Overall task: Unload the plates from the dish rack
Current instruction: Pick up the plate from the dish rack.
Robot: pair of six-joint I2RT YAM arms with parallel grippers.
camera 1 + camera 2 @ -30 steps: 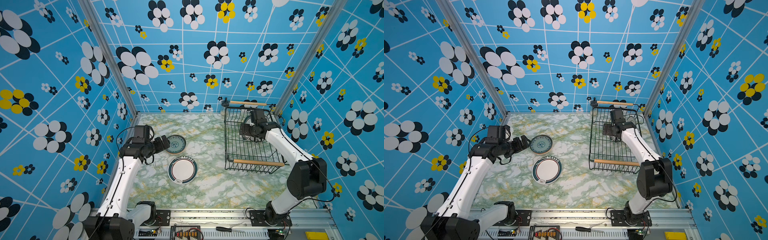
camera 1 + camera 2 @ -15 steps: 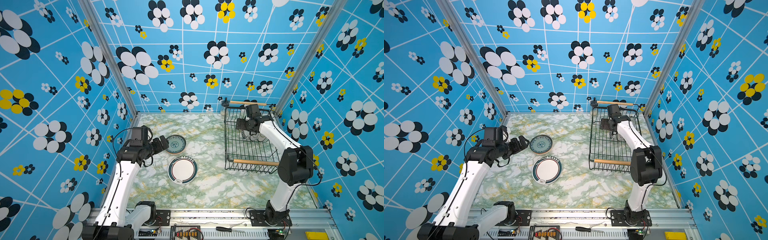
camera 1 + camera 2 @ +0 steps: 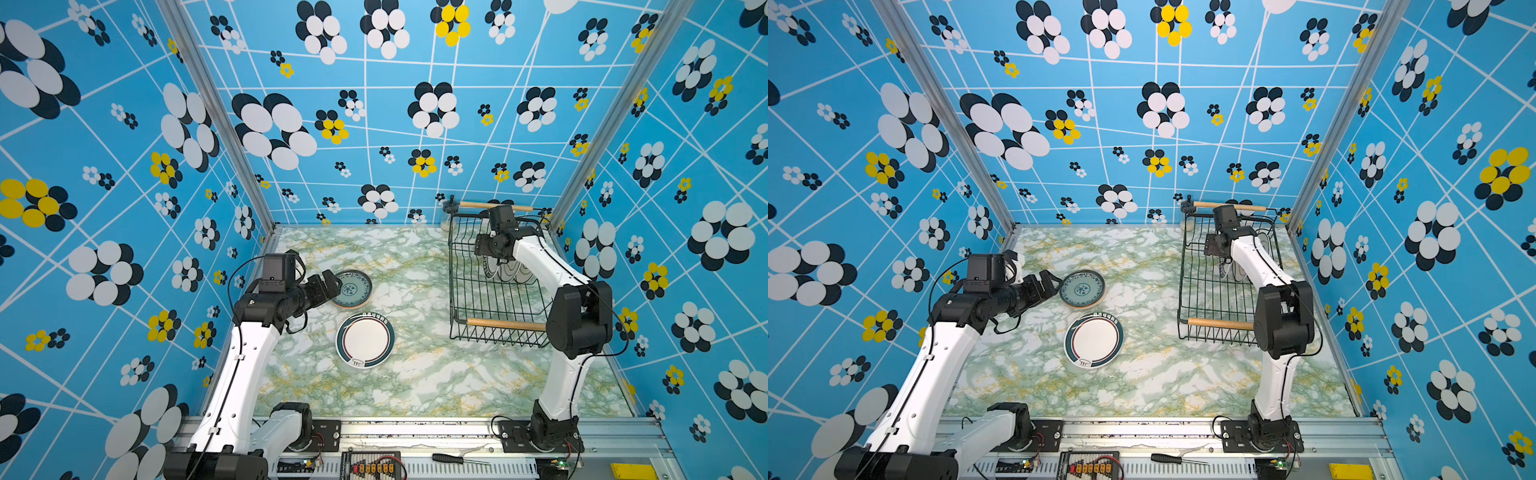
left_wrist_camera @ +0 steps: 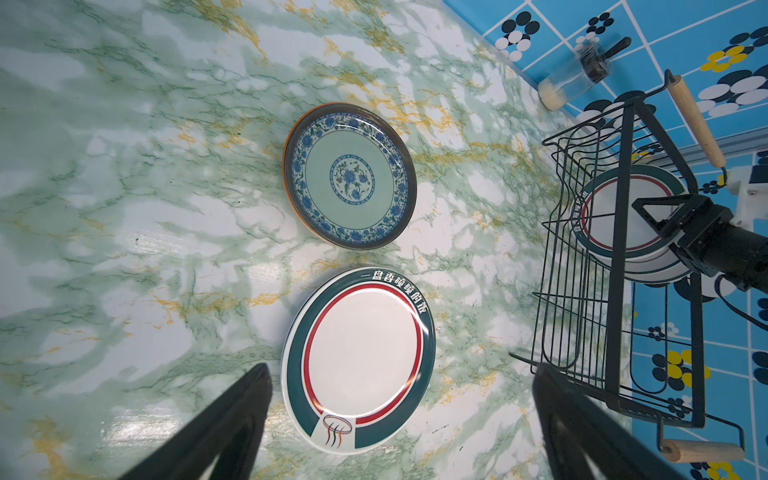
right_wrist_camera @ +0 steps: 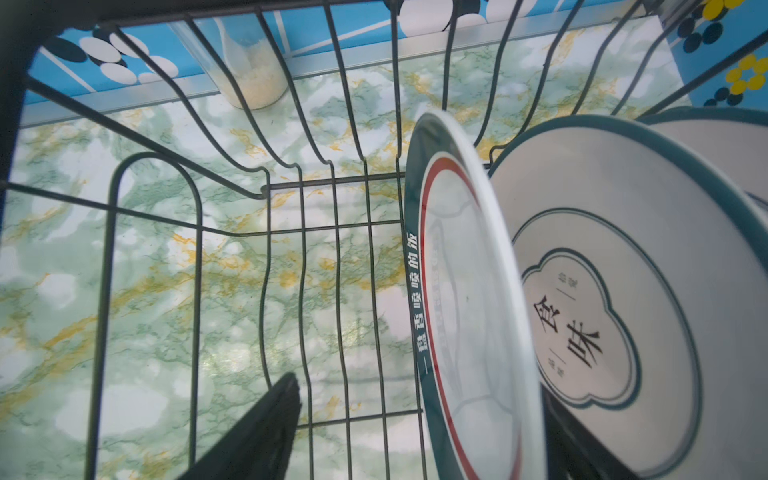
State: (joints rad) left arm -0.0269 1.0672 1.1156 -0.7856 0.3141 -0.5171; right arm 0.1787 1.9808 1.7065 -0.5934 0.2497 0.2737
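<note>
Plates: unloading part done, by my reading.

Where: at least three stand on edge in the far slots of the dish rack, on the robot's right. The others in view lie flat on the marble-patterned table, mid-field.

In the rack:
- Foremost plate, teal and red rim, leaning slightly. The wire slots keep it upright, so its upper rim is free to be taken from above.
- Emblem plate, just behind it.
- Rearmost plate, only partly in view.

On the table:
- Blue-patterned plate, face up on top of an orange dish, of which only the edge shows. The small ones appear to be stacked together.
- Unloaded teal-rimmed plate, face up, just beside that stack and not touching it. It likely starts a place for the large ones.

Tools:
- Right gripper, down inside the rack with its jaws spread astride the foremost plate's rim. One finger is in front of the face and clear of it, the other behind, between this plate and the emblem plate. No pinch shows. The front plate is the sensible pick, since nothing stands before it.
- Left gripper, jaws spread wide and empty, above the table plates, well apart from the rack.

Other: glass jar, outside the rack's far corner, not part of the job.
</note>
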